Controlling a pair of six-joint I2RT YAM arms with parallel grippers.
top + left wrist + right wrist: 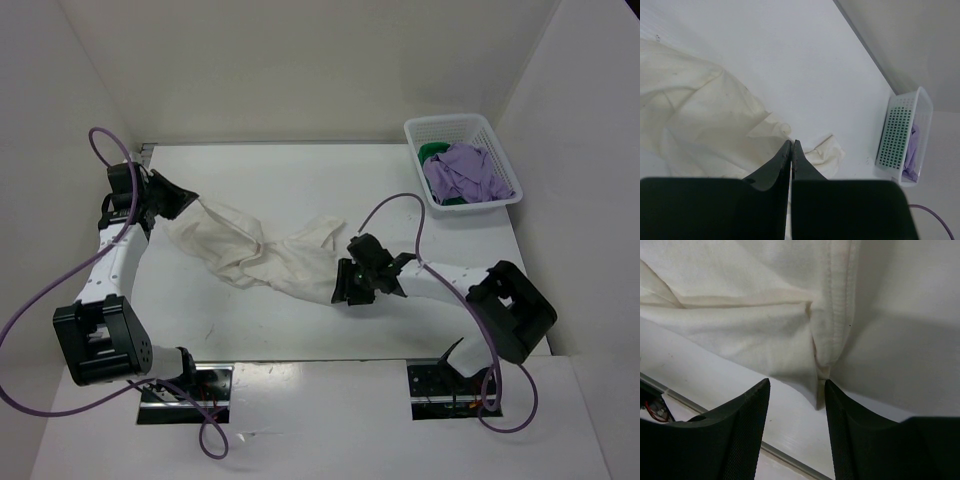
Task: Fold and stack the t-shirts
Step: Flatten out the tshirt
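The white/cream t-shirt [265, 255] lies crumpled and stretched across the table's middle. My left gripper [185, 203] is shut on its left end and holds it well off the table. In the left wrist view the jaws [791, 142] are pressed together, with the shirt [705, 115] spread beyond them. My right gripper [345, 292] is open at the shirt's right lower corner. In the right wrist view the fingers [797, 390] stand apart, with the hemmed corner [827, 360] just ahead between them. The lavender t-shirt [465, 172] and the green t-shirt [432, 150] lie in the basket.
The white lattice basket [495, 135] stands at the table's far right corner and also shows in the left wrist view [900, 130]. White walls enclose the table on three sides. Purple cables loop from both arms.
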